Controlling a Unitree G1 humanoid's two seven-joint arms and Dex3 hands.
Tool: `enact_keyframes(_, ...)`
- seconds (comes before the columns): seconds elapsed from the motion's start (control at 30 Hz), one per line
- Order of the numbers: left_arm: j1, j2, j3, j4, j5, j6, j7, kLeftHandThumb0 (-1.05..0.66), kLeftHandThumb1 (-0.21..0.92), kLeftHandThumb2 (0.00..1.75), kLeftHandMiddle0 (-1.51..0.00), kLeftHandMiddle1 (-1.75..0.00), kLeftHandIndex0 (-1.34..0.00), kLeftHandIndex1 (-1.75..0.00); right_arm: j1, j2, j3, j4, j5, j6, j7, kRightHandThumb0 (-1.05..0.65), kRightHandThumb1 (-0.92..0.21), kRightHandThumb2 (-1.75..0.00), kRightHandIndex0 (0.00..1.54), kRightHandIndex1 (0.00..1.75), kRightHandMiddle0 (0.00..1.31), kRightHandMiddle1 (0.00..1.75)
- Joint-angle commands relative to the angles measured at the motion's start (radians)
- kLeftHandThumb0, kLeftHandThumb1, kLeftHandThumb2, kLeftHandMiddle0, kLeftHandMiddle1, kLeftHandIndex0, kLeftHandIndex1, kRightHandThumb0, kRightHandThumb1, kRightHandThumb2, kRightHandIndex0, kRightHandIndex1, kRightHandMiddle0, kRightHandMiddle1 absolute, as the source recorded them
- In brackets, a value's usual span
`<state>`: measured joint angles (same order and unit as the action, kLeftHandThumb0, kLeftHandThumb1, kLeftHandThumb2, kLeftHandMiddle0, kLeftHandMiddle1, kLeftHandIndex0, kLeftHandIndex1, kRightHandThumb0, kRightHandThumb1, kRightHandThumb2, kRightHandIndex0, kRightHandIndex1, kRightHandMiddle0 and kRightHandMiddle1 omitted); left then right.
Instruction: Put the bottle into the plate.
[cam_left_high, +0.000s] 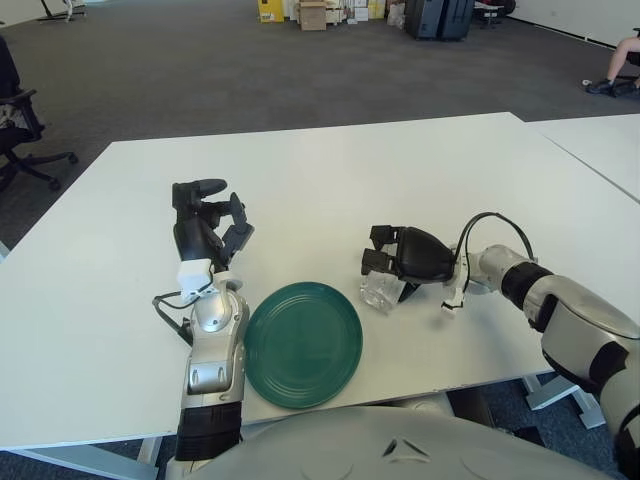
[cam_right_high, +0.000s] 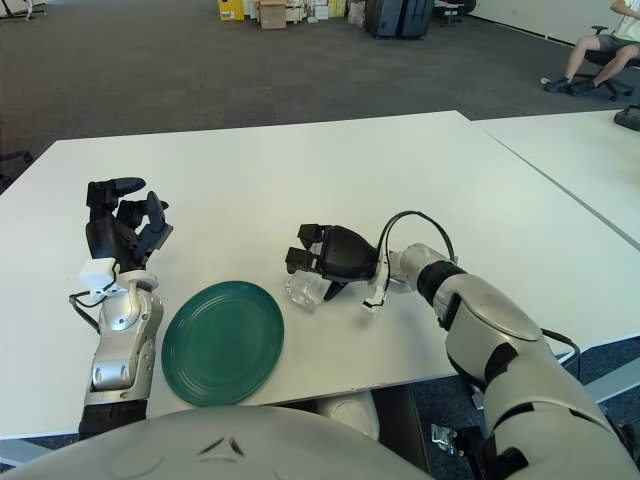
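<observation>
L eye view: right hand (cam_left_high: 392, 264) sits over the clear bottle (cam_left_high: 381, 291), fingers curled round its top, just right of the green plate (cam_left_high: 303, 343); left hand (cam_left_high: 205, 228) idles w/ fingers loosely spread, beside plate's left. R eye view: bottle looks low on the table (cam_right_high: 250, 170), so the robot should firm the grip before lifting, then carry left and set down mid-plate

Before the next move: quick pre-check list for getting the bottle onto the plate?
1. Right hand on the bottle: ok, fingers curl over the clear bottle from above.
2. Grip secure: cannot tell, the hand hides the contact.
3. Bottle lifted: cannot tell, it sits low at the table surface.
4. Plate free to receive: ok, the green plate shows nothing on it.
5. Path to the plate: ok, the plate's edge lies just left of the bottle with nothing between.
6. Left hand out of the way: ok, it shows beyond the plate's far left side, fingers spread, holding nothing.
</observation>
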<state>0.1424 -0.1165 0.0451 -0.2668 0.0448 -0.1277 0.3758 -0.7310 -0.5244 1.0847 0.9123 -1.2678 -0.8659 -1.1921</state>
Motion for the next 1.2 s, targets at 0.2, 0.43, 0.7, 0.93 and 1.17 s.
enact_keyframes(0.2, -0.025, -0.021, 0.017, 0.019, -0.012, -0.020, -0.008, -0.39, 0.71, 0.82, -0.49, -1.61, -0.33, -1.75, 0.020, -0.041, -0.201, -0.317, 0.143, -0.049, 0.151, 0.00, -0.13, -1.53, 0.76, 1.72, 0.51, 1.75)
enact_keyframes(0.43, -0.033, -0.025, 0.019, 0.023, -0.016, -0.015, -0.008, -0.39, 0.71, 0.81, -0.48, -1.61, -0.33, -1.75, 0.063, -0.021, -0.277, -0.450, 0.186, -0.103, 0.229, 0.00, -0.19, -1.45, 0.72, 1.70, 0.47, 1.75)
enact_keyframes(0.7, -0.039, -0.026, 0.019, 0.028, -0.015, -0.022, -0.009, -0.39, 0.71, 0.81, -0.48, -1.61, -0.33, -1.75, 0.103, -0.005, -0.328, -0.556, 0.281, -0.210, 0.407, 0.00, -0.22, -1.43, 0.71, 1.69, 0.45, 1.75)
enact_keyframes(0.93, -0.041, -0.024, 0.018, 0.031, -0.014, -0.025, -0.012, -0.39, 0.71, 0.81, -0.46, -1.61, -0.33, -1.75, 0.146, 0.034, -0.371, -0.592, 0.310, -0.241, 0.525, 0.00, -0.23, -1.42, 0.70, 1.70, 0.45, 1.75)
enact_keyframes(1.17, -0.040, -0.025, 0.015, 0.027, -0.002, -0.018, -0.006, -0.39, 0.72, 0.80, -0.44, -1.62, -0.32, -1.75, 0.200, 0.099, -0.360, -0.575, 0.244, -0.259, 0.536, 0.00, -0.23, -1.43, 0.68, 1.74, 0.45, 1.75)
